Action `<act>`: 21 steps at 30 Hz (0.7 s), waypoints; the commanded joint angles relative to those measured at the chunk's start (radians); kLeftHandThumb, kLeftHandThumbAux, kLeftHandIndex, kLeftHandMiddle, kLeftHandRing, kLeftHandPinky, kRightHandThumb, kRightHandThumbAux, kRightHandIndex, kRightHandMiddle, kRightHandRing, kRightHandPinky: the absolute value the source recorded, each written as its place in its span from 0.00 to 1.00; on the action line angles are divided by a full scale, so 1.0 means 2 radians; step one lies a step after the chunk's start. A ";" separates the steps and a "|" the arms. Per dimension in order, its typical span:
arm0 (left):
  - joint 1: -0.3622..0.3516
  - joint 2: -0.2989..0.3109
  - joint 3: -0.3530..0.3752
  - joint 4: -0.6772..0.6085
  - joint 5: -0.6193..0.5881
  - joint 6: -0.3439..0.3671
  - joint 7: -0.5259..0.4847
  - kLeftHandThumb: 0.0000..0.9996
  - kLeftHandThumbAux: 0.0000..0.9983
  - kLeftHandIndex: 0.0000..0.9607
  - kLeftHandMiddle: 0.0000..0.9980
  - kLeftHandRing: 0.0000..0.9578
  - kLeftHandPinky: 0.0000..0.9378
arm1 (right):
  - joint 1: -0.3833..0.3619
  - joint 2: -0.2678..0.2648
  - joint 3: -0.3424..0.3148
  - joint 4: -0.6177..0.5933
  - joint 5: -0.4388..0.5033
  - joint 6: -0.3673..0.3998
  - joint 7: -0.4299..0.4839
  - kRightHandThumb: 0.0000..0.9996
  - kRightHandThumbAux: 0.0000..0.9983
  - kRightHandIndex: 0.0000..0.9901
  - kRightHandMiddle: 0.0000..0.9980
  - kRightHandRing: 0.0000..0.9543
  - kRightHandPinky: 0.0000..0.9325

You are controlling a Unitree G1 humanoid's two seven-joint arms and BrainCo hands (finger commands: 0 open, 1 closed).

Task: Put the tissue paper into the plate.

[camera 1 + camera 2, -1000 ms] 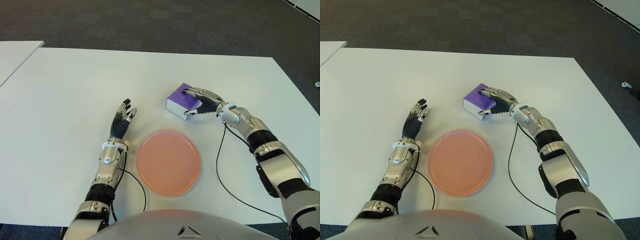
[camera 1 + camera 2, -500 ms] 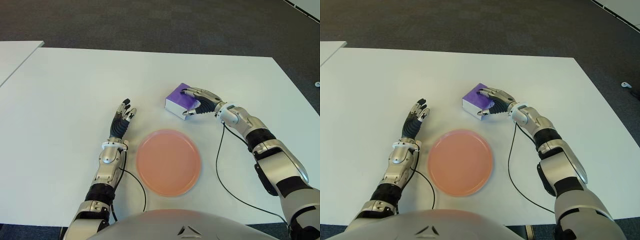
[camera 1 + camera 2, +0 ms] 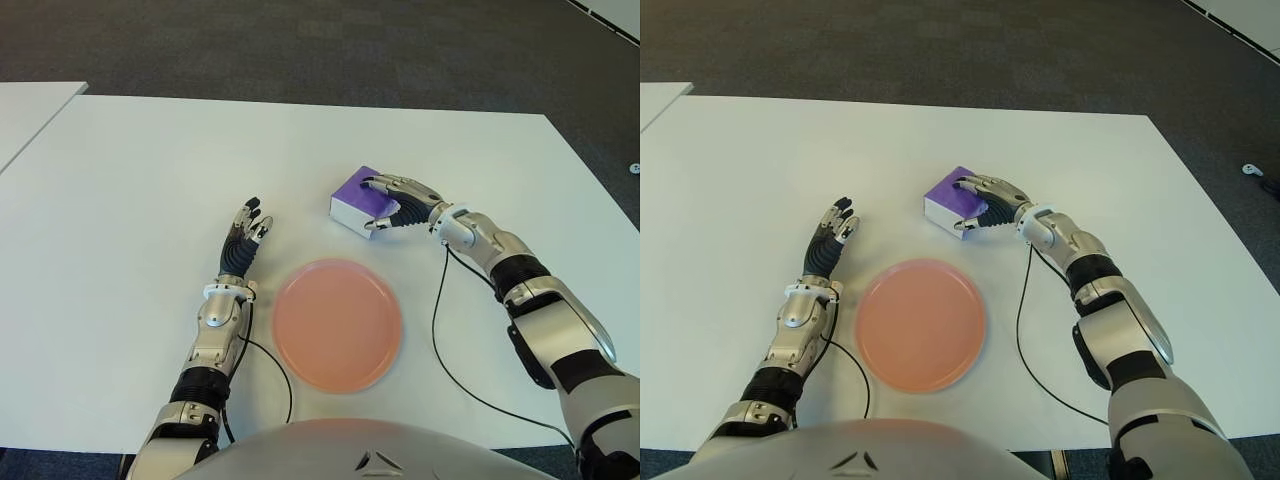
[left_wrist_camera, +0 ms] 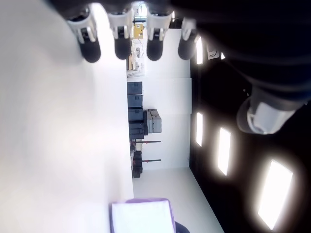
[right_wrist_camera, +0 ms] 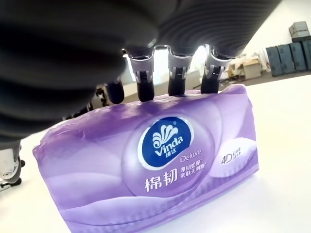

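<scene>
R hand point(image 3: 400, 203) fingers curled over purple tissue pack point(image 3: 355, 198), mid desk point(image 3: 140, 170), behind pink plate point(image 3: 337, 323); L hand point(image 3: 243, 245) flat, fingers straight, empty, left of plate.

tissue pack point(image 5: 155, 160): glossy purple plastic wrap | plate point(image 3: 337, 323): smooth matt pink plastic | table point(image 3: 150, 170): smooth matt white

Even, bright overhead light; table point(image 3: 150, 180) near white, shadows faint and short. Left wrist view: ceiling panels point(image 4: 274, 194) blown out at 4 o'clock, fingers point(image 4: 121, 41) blurred. Right wrist view: palm dark, defocused at 12 o'clock; pack point(image 5: 160, 165) print sharp.
</scene>
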 commanded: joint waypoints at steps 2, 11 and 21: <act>0.031 -0.005 0.001 0.023 0.001 0.023 0.005 0.00 0.44 0.00 0.00 0.00 0.00 | 0.005 0.012 0.004 0.017 -0.004 0.007 0.003 0.17 0.40 0.00 0.00 0.00 0.00; 0.033 -0.007 0.001 0.019 0.003 0.025 0.007 0.00 0.44 0.00 0.00 0.00 0.00 | 0.010 0.018 0.017 0.019 -0.017 0.002 -0.007 0.19 0.43 0.00 0.00 0.00 0.00; 0.035 -0.009 0.002 0.015 0.003 0.032 0.010 0.00 0.44 0.00 0.00 0.00 0.00 | 0.021 0.012 0.042 0.010 -0.045 -0.003 -0.038 0.18 0.43 0.00 0.00 0.00 0.00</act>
